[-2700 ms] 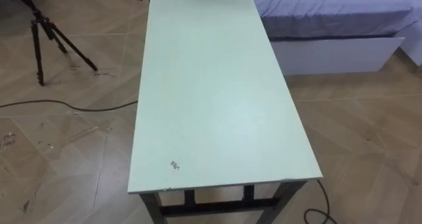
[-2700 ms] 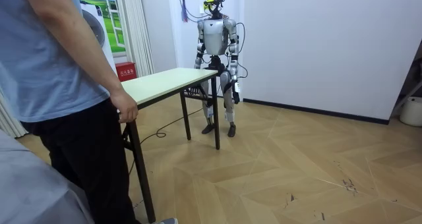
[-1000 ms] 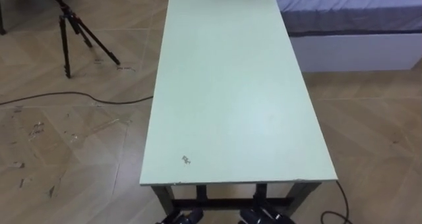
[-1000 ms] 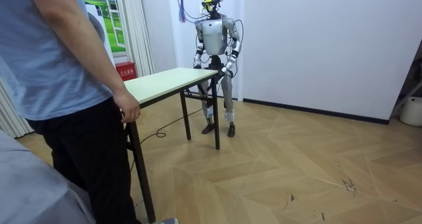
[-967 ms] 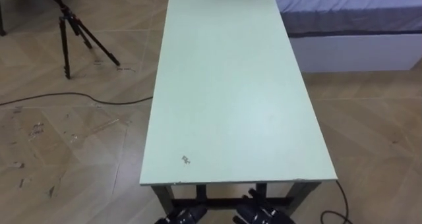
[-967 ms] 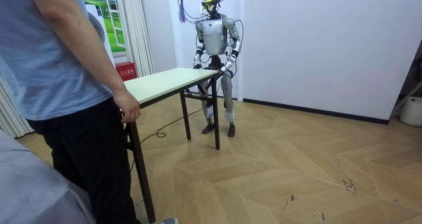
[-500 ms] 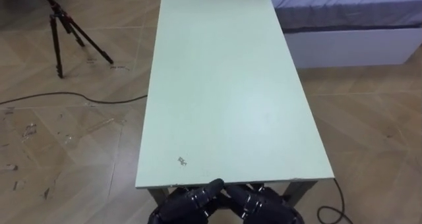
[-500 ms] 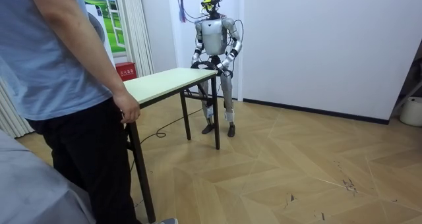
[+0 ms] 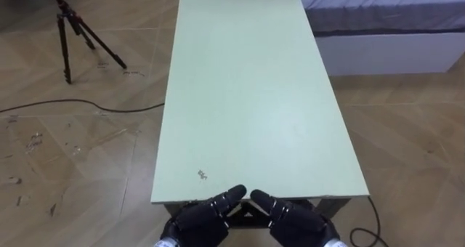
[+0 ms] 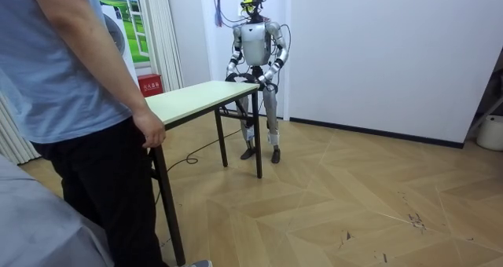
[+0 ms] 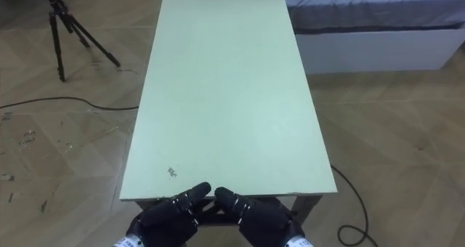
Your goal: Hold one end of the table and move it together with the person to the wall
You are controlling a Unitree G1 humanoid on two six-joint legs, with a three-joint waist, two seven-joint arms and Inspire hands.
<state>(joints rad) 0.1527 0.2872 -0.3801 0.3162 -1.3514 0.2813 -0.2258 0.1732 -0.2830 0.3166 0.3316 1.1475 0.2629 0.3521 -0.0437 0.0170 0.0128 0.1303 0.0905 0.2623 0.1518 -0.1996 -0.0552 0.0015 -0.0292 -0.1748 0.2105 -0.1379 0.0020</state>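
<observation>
In the left eye view, the dark left hand (image 9: 197, 219) and right hand (image 9: 296, 221) are showing higher than half a second ago. They are now hovering at the near short edge of the table (image 9: 251, 94), fingers loosely extended toward each other and grasping nothing. The tabletop is a long, smooth, matte, pale green rectangle on dark legs, lying between a black tripod (image 9: 67, 30) and a white-based bed (image 9: 392, 47).

In the room view, the robot is standing at the table's far end with forearms raised, where earlier they hung down. A person (image 10: 71, 102) is standing with a hand (image 10: 150, 130) beside the near corner.
</observation>
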